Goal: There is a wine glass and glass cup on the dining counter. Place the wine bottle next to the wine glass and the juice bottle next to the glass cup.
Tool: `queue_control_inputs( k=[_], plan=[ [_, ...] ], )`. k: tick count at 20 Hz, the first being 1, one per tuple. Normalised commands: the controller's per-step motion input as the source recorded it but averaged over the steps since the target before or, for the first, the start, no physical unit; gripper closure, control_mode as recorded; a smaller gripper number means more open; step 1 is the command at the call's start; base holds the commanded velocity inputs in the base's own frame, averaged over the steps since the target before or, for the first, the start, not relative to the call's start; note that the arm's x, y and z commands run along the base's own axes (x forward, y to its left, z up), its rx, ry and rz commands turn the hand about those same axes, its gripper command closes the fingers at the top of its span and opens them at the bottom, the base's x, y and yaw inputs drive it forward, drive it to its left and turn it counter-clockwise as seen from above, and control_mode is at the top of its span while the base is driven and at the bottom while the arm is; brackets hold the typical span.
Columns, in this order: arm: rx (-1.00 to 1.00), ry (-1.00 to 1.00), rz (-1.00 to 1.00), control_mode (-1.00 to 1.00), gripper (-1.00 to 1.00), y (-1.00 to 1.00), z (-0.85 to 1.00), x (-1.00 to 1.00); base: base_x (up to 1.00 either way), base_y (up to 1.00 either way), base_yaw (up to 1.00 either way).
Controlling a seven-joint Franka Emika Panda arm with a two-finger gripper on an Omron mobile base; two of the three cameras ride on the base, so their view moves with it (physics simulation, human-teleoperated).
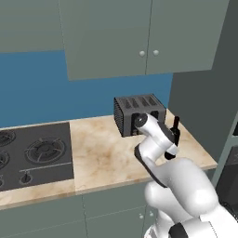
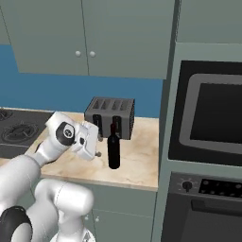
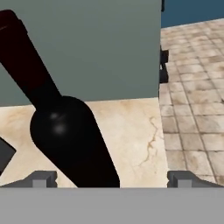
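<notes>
The wine bottle [image 2: 113,149], slim and near-black with a dark reddish top, stands upright on a beige marbled counter [image 2: 142,163] in front of a toaster. In the left base view the wine bottle [image 1: 176,129] rises just behind my hand. My gripper [image 2: 99,145] is open and points sideways at the bottle's body from its left. In the hand view the bottle [image 3: 65,131] looms close and tilted between the spread fingertips, nearer the left one, and the gripper [image 3: 111,179] holds nothing. The wine glass, glass cup, juice bottle and dining counter are out of view.
A dark grey toaster [image 1: 138,114] stands against the blue wall right behind the bottle. A black hob [image 1: 32,153] is set in the counter's left part. A tall cabinet with a built-in oven [image 2: 210,118] walls off the right end. Wall cupboards [image 1: 139,37] hang above.
</notes>
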Motion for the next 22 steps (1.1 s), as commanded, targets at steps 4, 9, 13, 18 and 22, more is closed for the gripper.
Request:
queue_control_inputs(
  k=[4, 9, 13, 18, 22],
  plan=[
    [0.00, 0.00, -0.03, -1.00, -1.00, -0.12, -0.18, 0.21, 0.00, 0.00, 0.00],
    [0.00, 0.00, -0.01, -1.00, -1.00, -0.03, -0.15, 0.16, 0.00, 0.00, 0.00],
    [0.00, 0.00, 0.00, -1.00, -1.00, 0.00, -0.14, 0.11, 0.00, 0.00, 0.00],
    [0.00, 0.00, 0.00, -1.00, -1.00, -0.01, -0.10, 0.11, 0.00, 0.00, 0.00],
    [0.00, 0.00, 0.00, -1.00, -1.00, -0.14, -0.06, 0.06, 0.00, 0.00, 0.00]
  ],
)
